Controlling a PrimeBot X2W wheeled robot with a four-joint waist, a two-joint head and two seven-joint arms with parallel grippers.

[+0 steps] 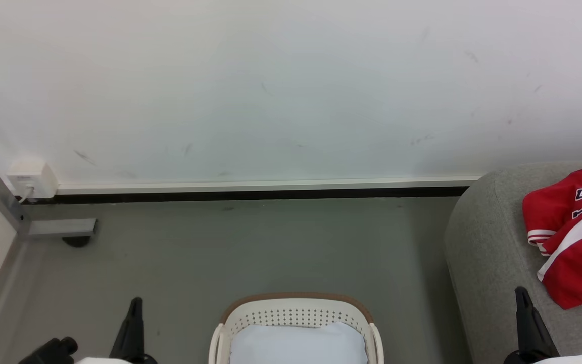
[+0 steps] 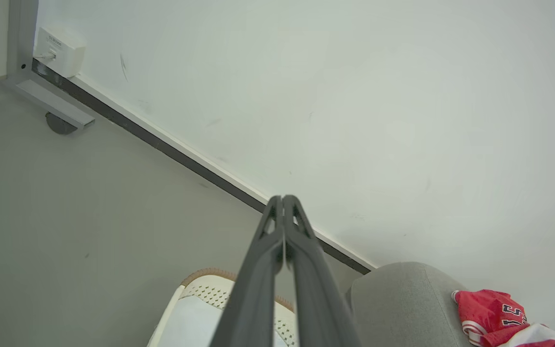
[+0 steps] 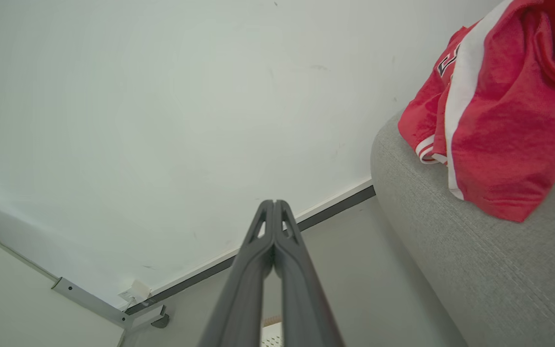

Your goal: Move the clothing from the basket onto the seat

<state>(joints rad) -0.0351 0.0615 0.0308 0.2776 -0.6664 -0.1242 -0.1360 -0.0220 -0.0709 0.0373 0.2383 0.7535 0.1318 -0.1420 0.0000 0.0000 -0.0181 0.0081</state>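
Seemingly the job is done: the left gripper (image 2: 283,200) rests low, fingers pressed together on nothing. Beside it the basket (image 1: 296,299) sits on the floor, its visible part holding a pale pad (image 1: 298,344) and no red. Rightward, the right gripper (image 3: 274,203), likewise closed and empty, hangs by the seat (image 1: 483,263), near whose left edge the clothing (image 1: 576,237) lies heaped, probably dropped at nearest reach.
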